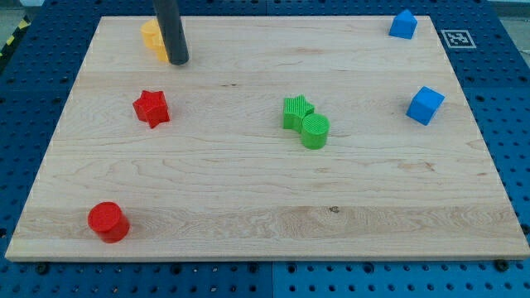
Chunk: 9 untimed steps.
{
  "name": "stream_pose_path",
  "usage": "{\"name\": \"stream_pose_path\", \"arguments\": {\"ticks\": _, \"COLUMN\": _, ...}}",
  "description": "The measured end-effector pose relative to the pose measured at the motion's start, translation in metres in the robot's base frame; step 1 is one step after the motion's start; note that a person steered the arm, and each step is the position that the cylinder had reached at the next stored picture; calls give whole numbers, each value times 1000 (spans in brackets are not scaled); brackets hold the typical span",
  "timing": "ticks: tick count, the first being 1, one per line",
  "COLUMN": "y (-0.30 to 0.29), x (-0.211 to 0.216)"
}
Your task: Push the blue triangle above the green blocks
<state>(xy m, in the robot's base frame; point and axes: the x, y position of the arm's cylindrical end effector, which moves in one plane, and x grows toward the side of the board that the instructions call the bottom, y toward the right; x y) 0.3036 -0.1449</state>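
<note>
Nearest the view's bottom, a red cylinder point(108, 222) sits on the wooden desk point(248, 199). Above it is a red star point(151, 108). Centre: green star point(296, 112) touching green cylinder point(315, 131). Top right: blue triangle point(402, 24); below it, a blue cube point(425, 105). My tip point(178, 60), with no claw fitted, touches a yellow block point(153, 38) top left.

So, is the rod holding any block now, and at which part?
Nothing is held: the rod can only push. My tip is beside the yellow block, at the view's top left, far from the blue triangle.
</note>
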Motion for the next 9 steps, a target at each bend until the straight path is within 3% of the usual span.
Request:
{"name": "stream_pose_path", "arguments": {"ticks": 2, "y": 0, "x": 21}}
{"name": "stream_pose_path", "arguments": {"ticks": 9, "y": 39, "x": 8}}
